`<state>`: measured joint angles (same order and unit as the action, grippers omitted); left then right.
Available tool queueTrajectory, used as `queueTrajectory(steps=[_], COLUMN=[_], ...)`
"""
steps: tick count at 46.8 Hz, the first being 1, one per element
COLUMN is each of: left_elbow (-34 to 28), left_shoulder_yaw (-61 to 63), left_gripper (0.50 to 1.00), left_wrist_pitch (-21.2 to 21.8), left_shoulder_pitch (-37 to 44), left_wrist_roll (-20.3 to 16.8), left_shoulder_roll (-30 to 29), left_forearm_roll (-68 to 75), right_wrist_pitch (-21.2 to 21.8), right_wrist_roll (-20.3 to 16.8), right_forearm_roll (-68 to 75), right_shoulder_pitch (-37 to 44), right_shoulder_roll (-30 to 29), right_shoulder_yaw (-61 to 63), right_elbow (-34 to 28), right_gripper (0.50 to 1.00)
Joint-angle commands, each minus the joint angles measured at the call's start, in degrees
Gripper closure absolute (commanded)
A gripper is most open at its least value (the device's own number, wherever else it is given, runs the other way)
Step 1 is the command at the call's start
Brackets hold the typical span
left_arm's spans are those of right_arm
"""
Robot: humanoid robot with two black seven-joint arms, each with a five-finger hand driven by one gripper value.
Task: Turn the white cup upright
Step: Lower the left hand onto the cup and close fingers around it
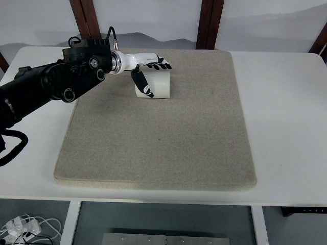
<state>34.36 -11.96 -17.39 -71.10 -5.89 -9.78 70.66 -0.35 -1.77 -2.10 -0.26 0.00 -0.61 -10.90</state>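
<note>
White against the beige felt mat, the cup sat near the mat's far edge, a little left of its middle, on the white desk. From the top view, the left hand reached in over it, fingers stretched along the cup's far side and the thumb down its near face, closing around it without, as far as I could tell, gripping firmly yet. The grasp looked to be the step in hand. Next it would need a firm squeeze, a lift, then a wrist turn to stand the cup upright.
</note>
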Motion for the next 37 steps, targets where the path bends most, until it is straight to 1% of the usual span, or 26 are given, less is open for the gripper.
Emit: queueTrajectory(steps=[1, 5, 8, 16, 18, 20, 22, 25, 28, 29, 30, 34, 37], left_elbow=[0.0, -0.1, -0.1, -0.2, -0.2, -0.2, -0.2, -0.2, -0.2, -0.2, -0.2, -0.2, -0.2], left_shoulder_yaw=[0.0, 0.1, 0.1, 0.1, 0.1, 0.1, 0.1, 0.6, 1.0, 1.1, 1.1, 1.1, 1.1], left_gripper=[0.557, 0.559, 0.585, 0.611, 0.634, 0.641, 0.666, 0.684, 0.720, 0.722, 0.733, 0.806, 0.821], left_wrist_pitch=[0.0, 0.0, 0.1, 0.7, 0.8, 0.8, 0.8, 0.8, 0.8, 0.8, 0.8, 0.9, 0.9], left_shoulder_pitch=[0.3, 0.3, 0.3, 0.3, 0.3, 0.4, 0.4, 0.4, 0.4, 0.3, 0.4, 0.3, 0.4], left_wrist_roll=[0.0, 0.0, 0.0, 0.1, 0.1, 0.1, 0.1, 0.1, 0.1, 0.1, 0.1, 0.1, 0.1], left_shoulder_roll=[0.2, 0.5, 0.5, 0.5, 0.5, 0.5, 0.5, 0.5, 0.5, 0.5, 0.5, 0.5, 0.5], left_forearm_roll=[0.1, 0.1, 0.4, 1.6, 1.7, 1.7, 1.7, 1.8, 1.9, 1.9, 2.0, 2.3, 2.4], right_wrist_pitch=[0.0, 0.0, 0.0, 0.0, 0.0, 0.0, 0.0, 0.0, 0.0, 0.0, 0.0, 0.0, 0.0], right_wrist_roll=[0.0, 0.0, 0.0, 0.0, -0.1, 0.0, 0.0, 0.0, -0.1, 0.0, 0.0, 0.0, 0.0], right_forearm_roll=[0.0, 0.0, 0.0, 0.0, 0.0, 0.0, 0.0, 0.0, 0.0, 0.0, 0.0, 0.0, 0.0], right_shoulder_pitch=[0.0, 0.0, 0.0, 0.0, 0.0, 0.0, 0.0, 0.0, 0.0, 0.0, 0.0, 0.0, 0.0], right_shoulder_roll=[0.0, 0.0, 0.0, 0.0, 0.0, 0.0, 0.0, 0.0, 0.0, 0.0, 0.0, 0.0, 0.0], right_shoulder_yaw=[0.0, 0.0, 0.0, 0.0, 0.0, 0.0, 0.0, 0.0, 0.0, 0.0, 0.0, 0.0, 0.0], right_elbow=[0.0, 0.0, 0.0, 0.0, 0.0, 0.0, 0.0, 0.0, 0.0, 0.0, 0.0, 0.0, 0.0], right_gripper=[0.548, 0.548, 0.548, 0.548, 0.548, 0.548, 0.548, 0.548, 0.548, 0.548, 0.548, 0.548, 0.548])
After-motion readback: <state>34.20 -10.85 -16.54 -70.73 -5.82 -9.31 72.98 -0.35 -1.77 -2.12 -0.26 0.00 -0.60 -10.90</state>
